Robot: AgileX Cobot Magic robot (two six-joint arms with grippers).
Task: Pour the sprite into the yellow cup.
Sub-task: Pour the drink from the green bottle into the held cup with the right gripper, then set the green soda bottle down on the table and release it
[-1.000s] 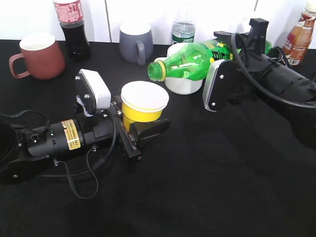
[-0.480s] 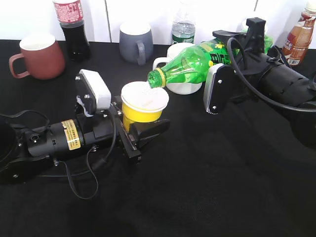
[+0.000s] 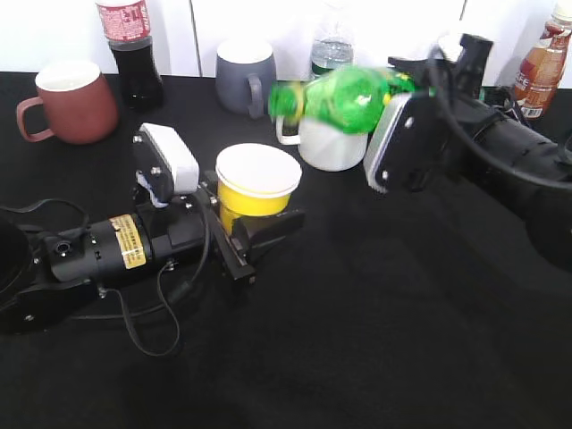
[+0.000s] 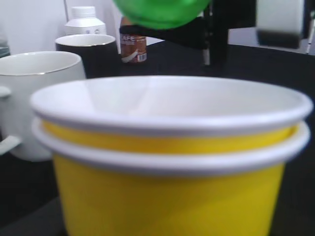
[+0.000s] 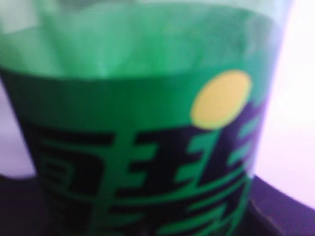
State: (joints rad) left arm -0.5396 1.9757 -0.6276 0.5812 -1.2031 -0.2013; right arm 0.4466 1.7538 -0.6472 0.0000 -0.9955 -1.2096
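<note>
Above the black table (image 3: pixel 375 340), the left gripper (image 3: pixel 255 234) is held nearly level in the air with its fingers closed around the base of the yellow cup (image 3: pixel 256 185), which stands upright with its white rim up; the left wrist view shows that rim doubled, as of two cups nested one in the other (image 4: pixel 167 147). Across from it the right gripper (image 3: pixel 420 98) grips the sprite (image 3: pixel 344 96) by its labelled lower half, the fingers largely hidden behind the bottle and the arm's own body, and the right wrist view is filled by the green label (image 5: pixel 142 167) pressed close to the lens. The bottle lies roughly level in the air, its neck pointing left and blurred, above and behind the cup and well clear of the rim; its mouth sits over the handle side of a white mug (image 3: pixel 329 143) that stands just behind the cup. Further back along the white wall stand a grey mug (image 3: pixel 243 76), a dark cola bottle with a red label (image 3: pixel 132 49), a small clear water bottle (image 3: pixel 332 49) and, at the far left, a reddish-brown mug (image 3: pixel 70 100). At the far right edge stands a brown drink bottle (image 3: pixel 541 67).
</note>
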